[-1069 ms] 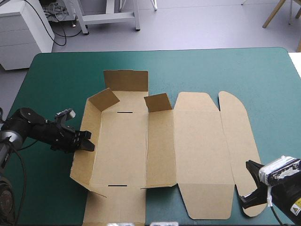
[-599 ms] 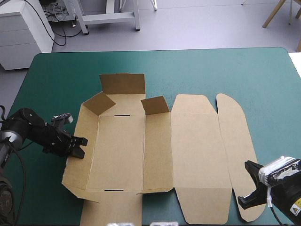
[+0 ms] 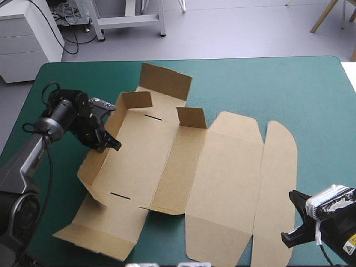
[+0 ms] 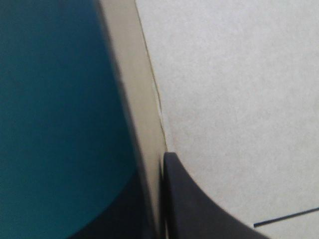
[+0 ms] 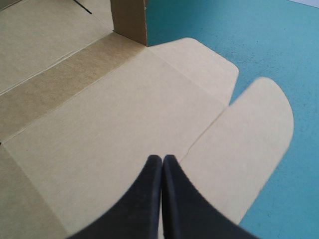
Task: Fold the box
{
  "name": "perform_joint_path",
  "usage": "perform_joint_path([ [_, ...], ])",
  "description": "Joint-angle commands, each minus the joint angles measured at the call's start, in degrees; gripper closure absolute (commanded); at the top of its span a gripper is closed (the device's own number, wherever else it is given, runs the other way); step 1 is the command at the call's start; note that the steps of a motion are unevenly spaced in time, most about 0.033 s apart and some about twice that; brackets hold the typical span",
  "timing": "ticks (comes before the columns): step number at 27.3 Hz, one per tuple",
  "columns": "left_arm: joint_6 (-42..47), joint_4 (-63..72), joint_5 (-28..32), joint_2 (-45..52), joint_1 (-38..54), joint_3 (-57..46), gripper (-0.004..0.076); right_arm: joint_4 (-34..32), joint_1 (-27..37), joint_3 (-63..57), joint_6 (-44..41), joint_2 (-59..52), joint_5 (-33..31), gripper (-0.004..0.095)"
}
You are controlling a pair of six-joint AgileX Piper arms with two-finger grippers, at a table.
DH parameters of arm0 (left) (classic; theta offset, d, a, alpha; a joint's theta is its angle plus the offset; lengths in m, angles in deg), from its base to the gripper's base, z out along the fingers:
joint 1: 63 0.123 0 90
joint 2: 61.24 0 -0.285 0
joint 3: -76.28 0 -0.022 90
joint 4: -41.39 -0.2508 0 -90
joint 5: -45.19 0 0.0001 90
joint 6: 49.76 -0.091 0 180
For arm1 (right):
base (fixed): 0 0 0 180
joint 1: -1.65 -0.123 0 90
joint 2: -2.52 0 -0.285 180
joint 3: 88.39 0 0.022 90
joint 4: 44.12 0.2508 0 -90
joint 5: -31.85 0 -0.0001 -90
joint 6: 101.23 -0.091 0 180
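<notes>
High view showed the table (image 3: 267,83), its teal-green cover filling most of the frame, with the box (image 3: 183,161) lying slantwise across the middle, from the lower left of the frame up toward the centre right. Most of the brown sheet lay flat; the left wall (image 3: 97,161) was raised, the far flap (image 3: 166,80) stood up in the upper middle, and two small tabs (image 3: 136,100) stood upright at the far corners of the base panel. The rounded flap (image 3: 278,183) lay flat at the right end of the sheet. At middle left the left gripper (image 3: 114,146) met the raised wall's top edge; in the left wrist view the black fingers were pinched nearly together with that board edge between them, cover on one side and the box's inner face on the other. Right wrist view showed the right gripper (image 5: 162,158) with its fingers pressed together into one point, poised above the crease between the rounded flap and the lid panel (image 5: 114,129), gripping nothing.
</notes>
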Motion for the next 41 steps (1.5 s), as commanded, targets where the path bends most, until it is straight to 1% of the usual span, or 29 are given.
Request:
perform_joint_path([
  [1,-1.05,-1.51,-4.10,-2.62,-4.13,11.87,0.0734,0.74,0.31,1.36,0.61,0.59,3.09,0.0927],
  [2,-1.75,-1.51,-4.00,-3.71,-4.75,14.36,0.0734,0.74,0.31,1.36,0.61,0.59,3.09,0.0927],
  [3,-4.66,-2.85,-4.00,-5.55,-6.13,18.96,0.0734,0.74,0.31,1.36,0.61,0.59,3.09,0.0927],
  [6,-9.59,-6.25,-4.00,-7.90,-8.78,24.30,0.0734,1.09,0.31,1.36,0.61,0.59,2.67,0.0927],
  [10,-10.52,-14.39,-4.00,-10.44,-13.21,29.75,0.0734,1.19,0.31,1.36,0.61,0.59,1.05,0.0928],
  [12,-13.68,-17.62,-4.00,-11.22,-15.66,31.91,0.0734,1.19,0.31,1.36,0.61,0.59,0.52,0.0927],
  [13,-17.02,-19.60,-3.88,-11.60,-17.93,32.91,0.0734,1.42,0.31,1.36,0.61,0.59,0.31,0.0927],
  [15,-19.67,-21.72,-1.96,-11.73,-21.58,33.11,0.0734,1.87,0.31,1.36,0.61,0.59,0.31,0.0927],
  [20,-18.55,-28.77,1.65,-11.73,-27.17,33.11,0.0734,1.87,0.31,1.36,0.61,0.59,0.12,0.0927],
  [28,-17.91,-38.53,9.67,-11.73,-33.01,33.11,0.0734,1.87,0.31,1.36,0.61,0.59,0.12,0.0927],
  [32,-17.76,-39.91,14.59,-11.73,-35.38,33.01,0.0734,1.87,0.31,1.36,0.61,0.59,0.07,0.0927],
  [37,-17.65,-42.08,15.58,-11.73,-38.51,31.34,0.0734,1.87,0.31,1.36,0.61,0.59,-1.02,0.0927],
  [41,-15.44,-46.94,16.38,-11.61,-41.17,28.03,0.0734,1.87,0.31,1.36,0.61,0.59,-0.98,0.0927],
])
